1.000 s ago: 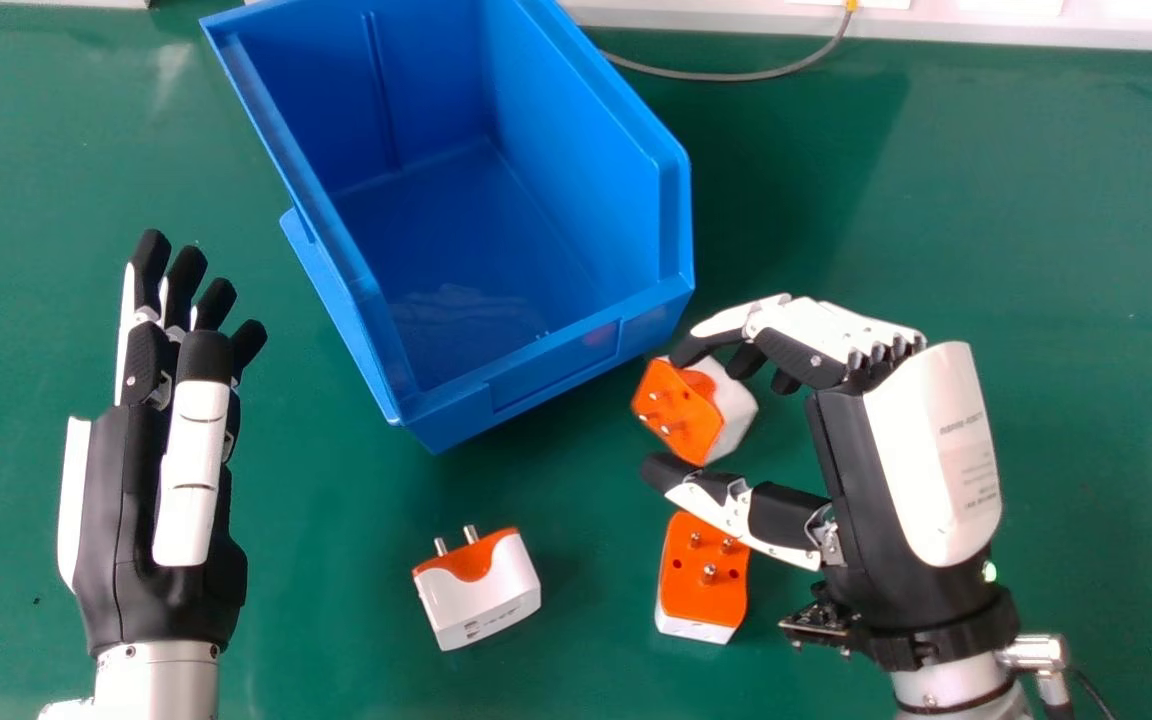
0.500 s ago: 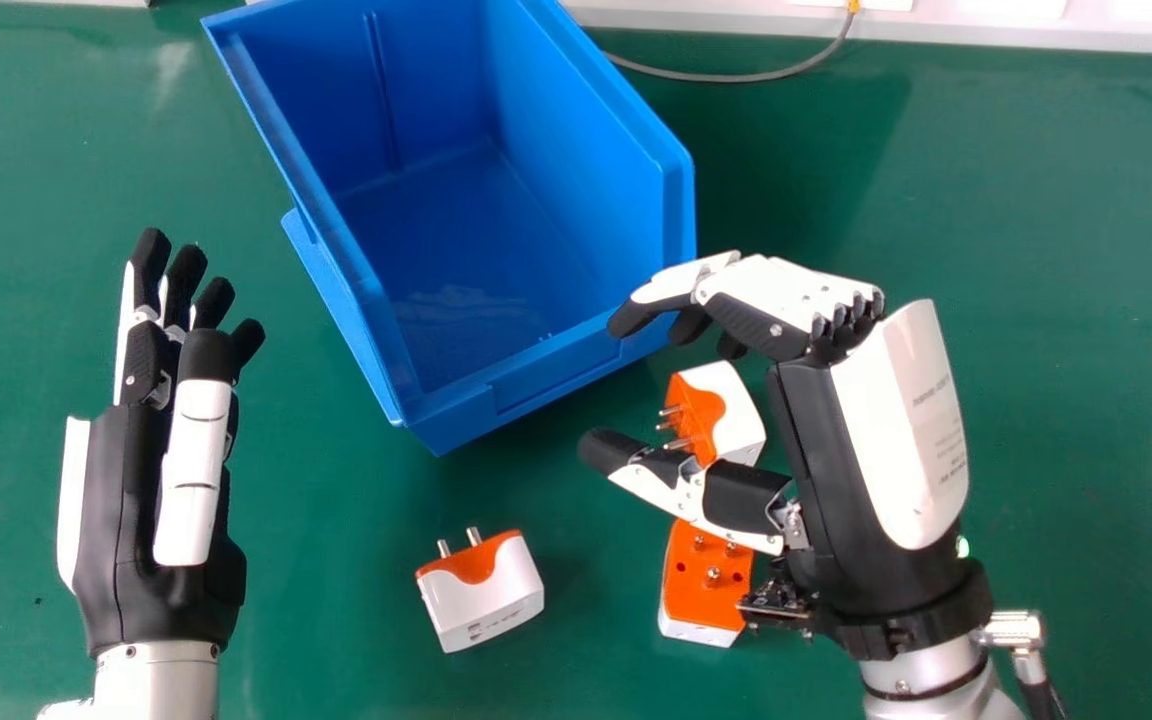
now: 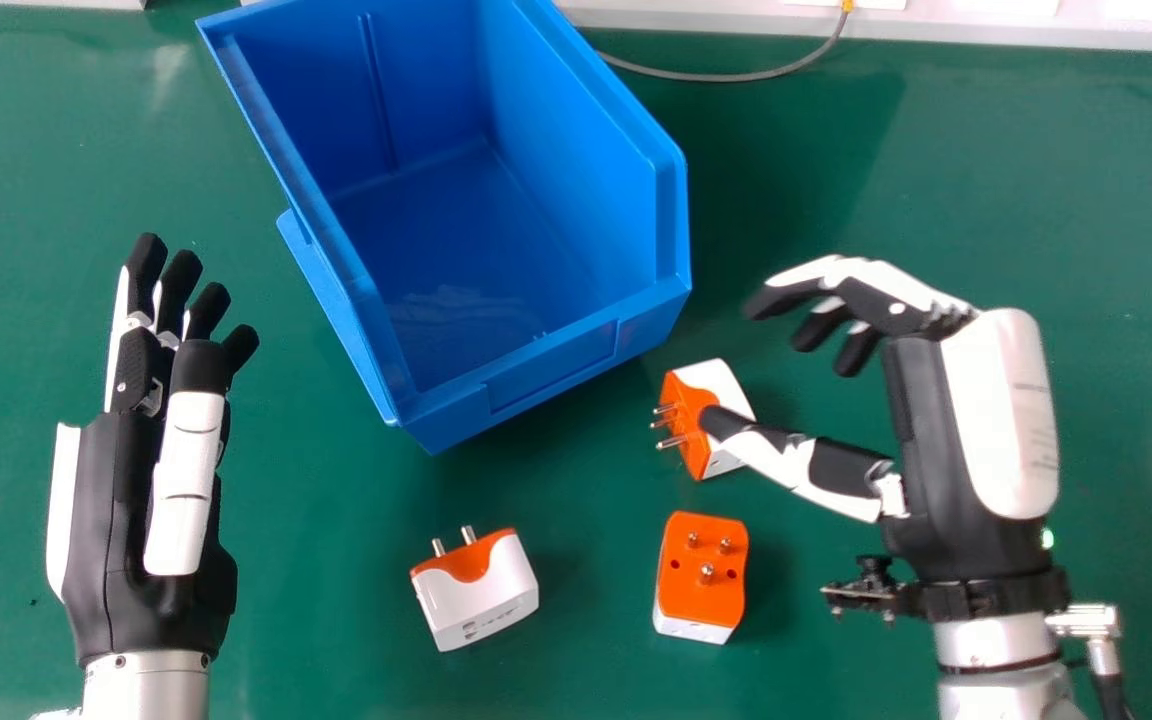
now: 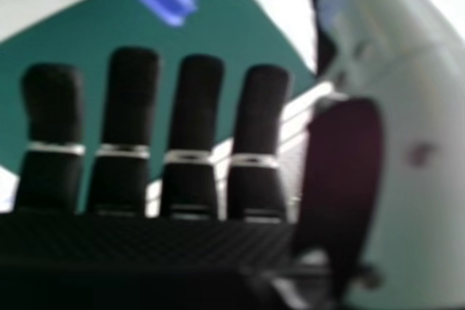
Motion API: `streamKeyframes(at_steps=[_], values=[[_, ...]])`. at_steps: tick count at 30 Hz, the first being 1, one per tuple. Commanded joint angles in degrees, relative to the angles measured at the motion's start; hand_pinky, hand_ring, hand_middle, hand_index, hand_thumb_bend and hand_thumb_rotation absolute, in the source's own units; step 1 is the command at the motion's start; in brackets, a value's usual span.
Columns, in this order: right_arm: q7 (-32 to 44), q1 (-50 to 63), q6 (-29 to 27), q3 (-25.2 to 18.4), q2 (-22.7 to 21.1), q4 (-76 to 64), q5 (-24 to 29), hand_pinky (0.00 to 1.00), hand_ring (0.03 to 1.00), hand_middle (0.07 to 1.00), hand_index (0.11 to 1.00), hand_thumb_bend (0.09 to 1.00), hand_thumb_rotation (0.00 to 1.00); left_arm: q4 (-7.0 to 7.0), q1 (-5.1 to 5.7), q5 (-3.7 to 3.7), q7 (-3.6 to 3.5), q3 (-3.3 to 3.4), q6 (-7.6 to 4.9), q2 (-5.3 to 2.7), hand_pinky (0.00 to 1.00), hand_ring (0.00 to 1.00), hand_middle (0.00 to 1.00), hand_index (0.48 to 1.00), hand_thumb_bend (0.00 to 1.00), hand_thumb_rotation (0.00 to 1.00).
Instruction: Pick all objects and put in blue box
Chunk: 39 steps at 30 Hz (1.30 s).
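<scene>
A green bench (image 3: 996,200) carries a blue box (image 3: 586,180), set at an angle with its low end toward the robot, and three orange-and-white plugs. The far plug (image 3: 726,385) lies near the box's near right corner, pins pointing left. Closer to the robot, the right plug (image 3: 701,590) sits with its orange face and pins upward, while the left plug (image 3: 484,592) rests well apart from it, pins pointing toward the box. A thin grey cable (image 3: 716,77) curves across the green surface at the far side, right of the box.
</scene>
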Motion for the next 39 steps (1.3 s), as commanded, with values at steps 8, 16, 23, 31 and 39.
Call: streamKeyframes(at_steps=[8, 16, 23, 31, 39], values=[[6.11, 1.99, 4.09, -0.18, 1.65, -4.61, 2.05, 0.30, 0.434, 0.552, 0.513, 0.491, 0.00, -2.15, 0.32, -0.61, -0.30, 0.18, 0.48, 0.62, 0.91, 0.95, 0.97, 0.971, 0.77, 0.76], [25.84, 7.15, 18.58, 2.69, -0.38, -18.86, -1.92, 0.35, 0.486, 0.590, 0.561, 0.561, 0.02, -2.29, 0.22, -0.64, -0.38, 0.28, 0.89, 1.12, 0.91, 0.95, 0.97, 0.972, 0.77, 0.76], [34.36, 7.40, 25.28, 3.47, -2.06, -23.07, -4.48, 0.47, 0.591, 0.674, 0.659, 0.686, 0.12, -2.03, 0.14, -0.46, -0.20, 0.27, 0.60, 1.12, 0.92, 0.96, 0.98, 0.975, 0.76, 0.76], [39.67, 7.16, 28.24, 4.53, -3.68, -25.36, -6.35, 0.57, 0.695, 0.752, 0.746, 0.793, 0.24, -1.92, 0.09, -0.53, -0.19, 0.29, 0.43, 1.19, 0.92, 0.96, 0.98, 0.976, 0.76, 0.77], [42.75, 6.80, 29.63, 5.32, -4.15, -26.21, -6.95, 0.66, 0.803, 0.838, 0.842, 0.895, 0.41, -1.58, -0.21, -0.68, -0.34, 0.41, 0.48, 1.54, 0.92, 0.96, 0.98, 0.977, 0.76, 0.77]])
